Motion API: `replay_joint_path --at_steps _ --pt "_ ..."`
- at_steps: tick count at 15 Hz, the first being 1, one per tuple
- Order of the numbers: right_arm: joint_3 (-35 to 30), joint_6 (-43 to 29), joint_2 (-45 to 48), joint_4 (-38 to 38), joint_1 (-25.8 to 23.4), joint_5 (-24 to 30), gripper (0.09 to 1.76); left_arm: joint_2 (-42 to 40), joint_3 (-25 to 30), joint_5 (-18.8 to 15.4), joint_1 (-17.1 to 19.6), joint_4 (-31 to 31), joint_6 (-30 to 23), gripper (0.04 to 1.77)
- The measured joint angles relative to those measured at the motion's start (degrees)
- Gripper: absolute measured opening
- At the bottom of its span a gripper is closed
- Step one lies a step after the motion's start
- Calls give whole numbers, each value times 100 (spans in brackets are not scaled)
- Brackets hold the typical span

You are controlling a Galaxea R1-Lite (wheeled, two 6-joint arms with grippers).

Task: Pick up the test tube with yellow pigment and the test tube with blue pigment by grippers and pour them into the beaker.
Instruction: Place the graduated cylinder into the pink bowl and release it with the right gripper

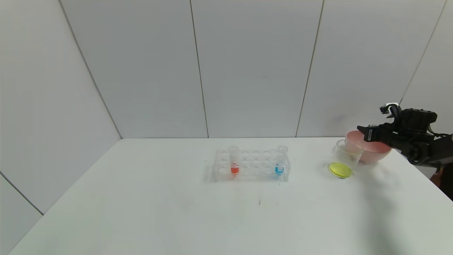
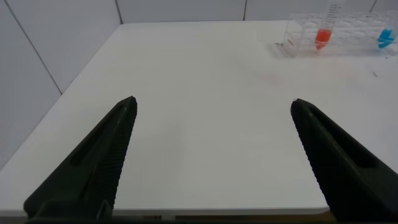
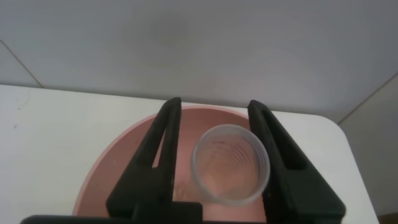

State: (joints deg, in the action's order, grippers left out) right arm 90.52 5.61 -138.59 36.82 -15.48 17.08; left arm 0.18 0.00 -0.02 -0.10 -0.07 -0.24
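My right end effector (image 1: 364, 134) hangs above the pink bowl (image 1: 371, 152), its fingers (image 3: 158, 155) opening to release a clear test tube (image 3: 230, 165) whose open mouth faces the wrist camera; I take this to be the test tube with yellow pigment, now apparently drained, though I cannot confirm residue. The beaker (image 1: 343, 159) stands just beside and below this end effector, touching or nearly touching the bowl, with yellow liquid covering its bottom, which suggests the first pour is complete. I judge the bowl serves as a discard point, which would explain releasing the tube over it. The test tube with blue pigment (image 1: 279, 161) stands upright in the clear rack (image 1: 251, 164), well apart toward the centre of the desk (image 1: 177, 212), beside an orange-red tube (image 1: 234, 161). My left end effector (image 2: 211, 155) is parked in the air at the near desk edge, fingers spread wide, holding nothing.
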Motion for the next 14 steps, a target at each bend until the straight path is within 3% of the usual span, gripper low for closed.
replay_joint_path --at_steps 3,8,14 --pt "24 0 -40 13 5 -9 112 0 0 0 0 0 0 176" --pt "-251 -9 255 29 0 -15 140 0 0 2 0 0 0 176" --pt "-1803 -17 1318 809 2 13 156 0 0 0 0 0 0 176"
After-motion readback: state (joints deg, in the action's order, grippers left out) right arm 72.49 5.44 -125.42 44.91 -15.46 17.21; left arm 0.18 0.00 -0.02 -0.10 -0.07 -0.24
